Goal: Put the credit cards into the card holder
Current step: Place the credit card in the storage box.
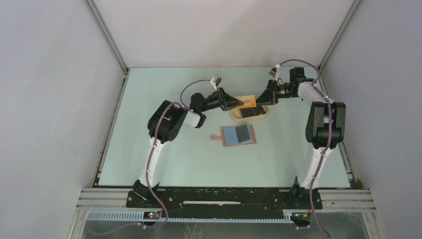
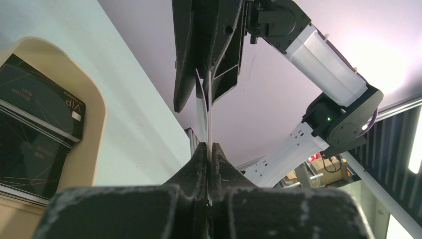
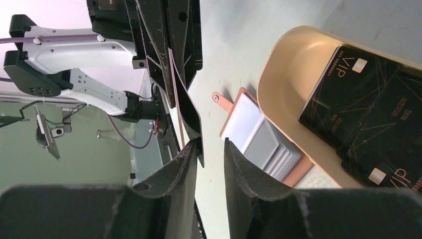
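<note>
Thin orange-yellow credit card (image 1: 247,102) held flat over the beige oval tray (image 3: 278,69).

The left gripper (image 2: 210,149), reaching in from 9 o'clock, is clamped tight on the card. The right gripper (image 3: 209,144), from 3 o'clock, stands part-open astride its other edge. The reddish-brown leather-like card holder (image 1: 238,135) lies open on the pale green surface (image 1: 174,159) at the tray's 6 o'clock. Black VIP-marked pieces (image 3: 348,94) line the tray.
</note>
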Motion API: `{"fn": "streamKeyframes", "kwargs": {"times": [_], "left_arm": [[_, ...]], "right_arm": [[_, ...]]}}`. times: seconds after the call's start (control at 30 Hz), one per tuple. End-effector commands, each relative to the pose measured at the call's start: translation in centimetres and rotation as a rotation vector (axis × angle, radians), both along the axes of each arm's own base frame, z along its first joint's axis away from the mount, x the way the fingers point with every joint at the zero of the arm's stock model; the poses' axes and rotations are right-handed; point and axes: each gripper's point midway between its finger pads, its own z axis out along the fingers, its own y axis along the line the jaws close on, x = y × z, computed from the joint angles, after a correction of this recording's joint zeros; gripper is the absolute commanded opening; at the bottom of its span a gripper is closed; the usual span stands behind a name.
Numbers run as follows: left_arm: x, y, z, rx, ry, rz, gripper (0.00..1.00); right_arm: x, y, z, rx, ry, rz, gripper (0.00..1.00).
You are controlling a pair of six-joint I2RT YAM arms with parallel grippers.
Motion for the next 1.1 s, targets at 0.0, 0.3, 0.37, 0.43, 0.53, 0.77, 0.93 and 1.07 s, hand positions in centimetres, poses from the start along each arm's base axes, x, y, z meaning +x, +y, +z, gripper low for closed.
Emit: {"fn": "streamKeyframes", "kwargs": {"times": [0.0, 0.3, 0.37, 0.43, 0.53, 0.77, 0.93, 1.07], "left_arm": [[-0.3, -0.6, 2.3, -0.059, -0.084, -0.029, 0.0], [2.5, -0.9, -0.1, 0.007, -0.012, 0.026, 0.03], [3.3, -1.0, -1.3, 0.057, 0.008, 0.055, 0.05], [3.9, -1.0, -2.5, 0.103, 0.025, 0.077, 0.11], [4.6, -1.1, -4.4, 0.169, 0.052, 0.099, 0.13], [5.6, -1.3, -5.9, 0.247, 0.064, 0.125, 0.19], [6.3, -1.2, -6.6, 0.301, 0.057, 0.146, 0.26], [6.3, -1.0, -6.9, 0.323, 0.052, 0.156, 0.3]], "right_arm": [[0.4, 1.0, 0.7, 0.032, -0.014, 0.033, 0.35], [1.5, 1.3, -0.1, 0.045, 0.015, 0.042, 0.07], [1.8, 1.2, -0.5, 0.034, 0.02, 0.036, 0.04], [2.2, 1.1, -1.2, 0.015, 0.023, 0.028, 0.03], [2.9, 0.8, -2.5, -0.006, 0.04, 0.014, 0.02], [4.2, -0.1, -4.5, -0.025, 0.067, -0.004, 0.0], [5.0, -0.5, -5.1, -0.03, 0.076, -0.01, 0.0], [5.2, -1.2, -5.2, -0.03, 0.069, -0.022, 0.0]]}}
